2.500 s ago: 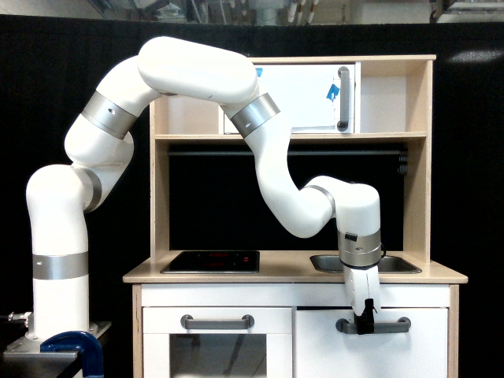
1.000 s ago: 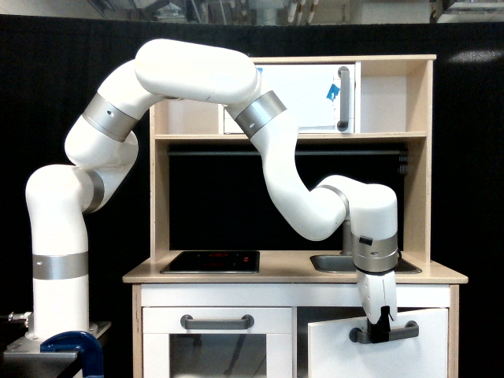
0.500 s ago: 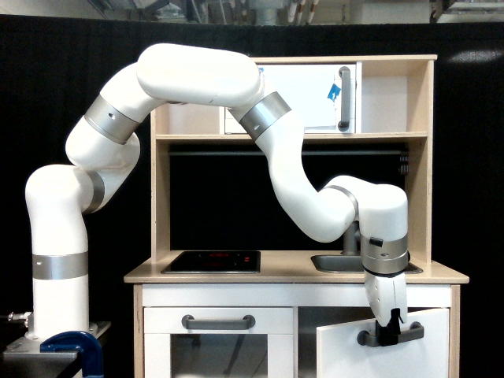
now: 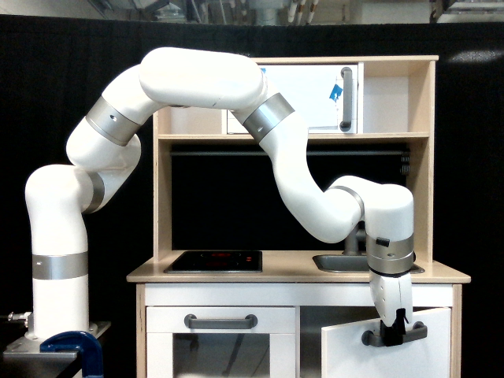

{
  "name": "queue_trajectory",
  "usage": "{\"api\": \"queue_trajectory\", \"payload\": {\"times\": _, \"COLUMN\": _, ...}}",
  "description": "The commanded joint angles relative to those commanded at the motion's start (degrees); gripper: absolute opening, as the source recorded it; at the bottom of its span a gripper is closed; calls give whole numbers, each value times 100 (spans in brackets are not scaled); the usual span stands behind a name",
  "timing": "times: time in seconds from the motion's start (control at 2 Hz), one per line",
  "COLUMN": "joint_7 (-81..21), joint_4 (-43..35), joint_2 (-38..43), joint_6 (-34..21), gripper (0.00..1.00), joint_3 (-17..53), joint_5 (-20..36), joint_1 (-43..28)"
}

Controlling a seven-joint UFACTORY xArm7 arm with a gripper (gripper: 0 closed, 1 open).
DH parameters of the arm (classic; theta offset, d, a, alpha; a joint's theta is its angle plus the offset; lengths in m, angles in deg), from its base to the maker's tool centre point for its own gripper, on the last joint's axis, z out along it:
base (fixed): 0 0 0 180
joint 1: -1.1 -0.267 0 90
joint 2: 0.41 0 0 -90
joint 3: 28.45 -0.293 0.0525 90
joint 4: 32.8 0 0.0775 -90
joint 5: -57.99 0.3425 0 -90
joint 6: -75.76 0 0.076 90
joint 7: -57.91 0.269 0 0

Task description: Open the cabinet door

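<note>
The cabinet door (image 4: 358, 354) is the plain white panel at the lower right of the toy kitchen. It stands swung partly open, its left edge away from the frame with a dark gap behind it. Its grey bar handle (image 4: 415, 332) runs tilted near the top of the panel. My gripper (image 4: 394, 337) hangs down from the white arm and is shut on that handle near its middle. The black fingers (image 4: 387, 331) wrap the bar.
The oven door with a grey handle (image 4: 220, 321) sits lower left. A black hob (image 4: 214, 261) and a sink (image 4: 346, 263) lie in the wooden counter. An upper white door with blue tape (image 4: 335, 92) stays shut. A blue clamp (image 4: 75, 346) sits by my arm's base.
The cabinet door went from flush shut to partly open. My gripper, holding the handle, moved toward the exterior view's right and slightly down, and the whole kitchen shifted a little.
</note>
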Motion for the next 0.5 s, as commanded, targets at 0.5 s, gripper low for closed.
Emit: {"api": "queue_trajectory", "payload": {"times": 0.5, "joint_7": 27, "joint_4": -196, "joint_2": 109, "joint_6": -98, "gripper": 0, "joint_3": -4, "joint_5": -82, "joint_1": 70}}
